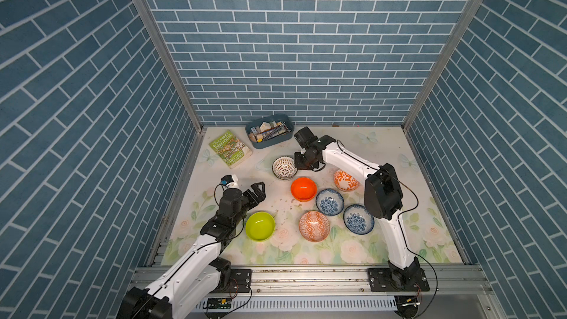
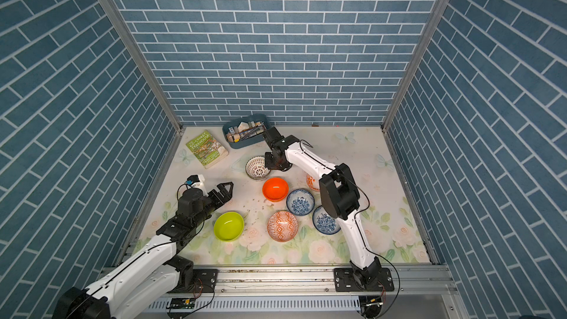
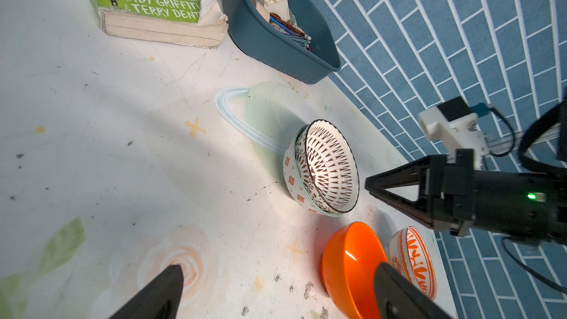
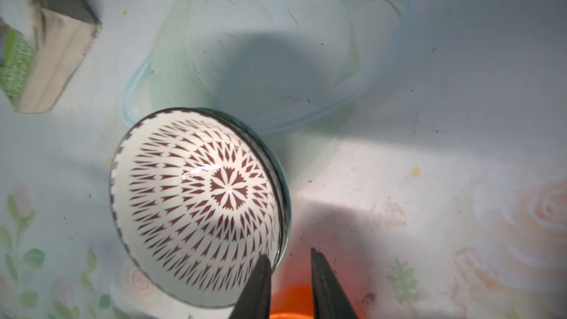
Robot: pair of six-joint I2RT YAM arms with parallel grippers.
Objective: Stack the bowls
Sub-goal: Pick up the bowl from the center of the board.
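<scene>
We find the lattice bowl (image 1: 284, 167) nested in a second bowl (image 3: 290, 179), far-centre on the table (image 1: 374, 145). Right gripper (image 4: 289, 254) hangs at its right rim, jaws narrowly apart, clamping nothing; left gripper (image 1: 259, 190) gapes, farther off.

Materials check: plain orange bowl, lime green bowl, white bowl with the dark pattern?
orange bowl: probably plastic or melamine, glossy. Flat uniform colour, one broad highlight.
lime green bowl: same look, likely plastic, smooth with a softer sheen.
white patterned bowl: looks like glazed ceramic. Sharp glints over the printed pattern, dark rim line.
</scene>
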